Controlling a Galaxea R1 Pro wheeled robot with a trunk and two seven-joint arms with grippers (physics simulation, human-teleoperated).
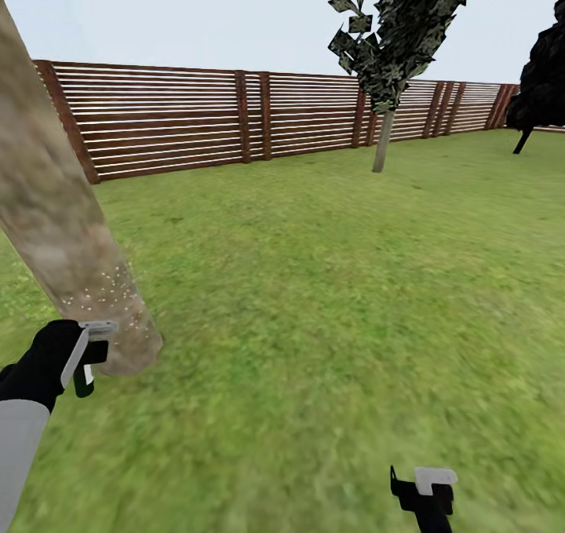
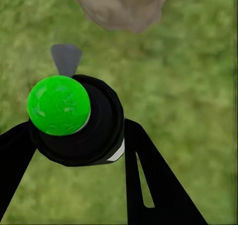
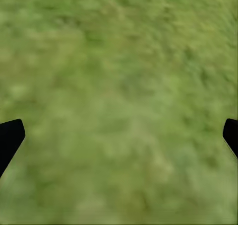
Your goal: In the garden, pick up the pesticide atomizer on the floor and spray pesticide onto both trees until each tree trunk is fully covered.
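Two thick trunks in the head view: near one, a broad pale beige-grey mottled trunk (image 1: 55, 227), leaning across the left side; far one, a thinner-looking grey trunk (image 1: 382, 142) under grey-green leaf patches (image 1: 400, 23), upright before the brown horizontal-slat wooden fence (image 1: 196, 117). Dotted with tiny pale whitish specks of pesticide (image 1: 118, 286) low on the near trunk, just above its foot on the mottled green grass floor (image 1: 329, 297). Held just beside that foot by the black left gripper (image 1: 82, 360): the pesticide atomizer, shown from the left wrist as a black round body with a bright green ball-shaped top (image 2: 59, 105) and a grey nozzle (image 2: 66, 58) aimed toward the trunk base (image 2: 121, 6). Clamped on the black body from both sides by the left fingers (image 2: 148, 180), jaws closed against it. Low at the right of the head view, the black right gripper (image 1: 424, 494) hanging over bare grass; from the right wrist, fingertips (image 3: 10, 138) at opposite edges, jaws wide apart, nothing between them but blurred grass (image 3: 119, 96). Far right, a black-foliaged conifer (image 1: 541, 78) near the fence.
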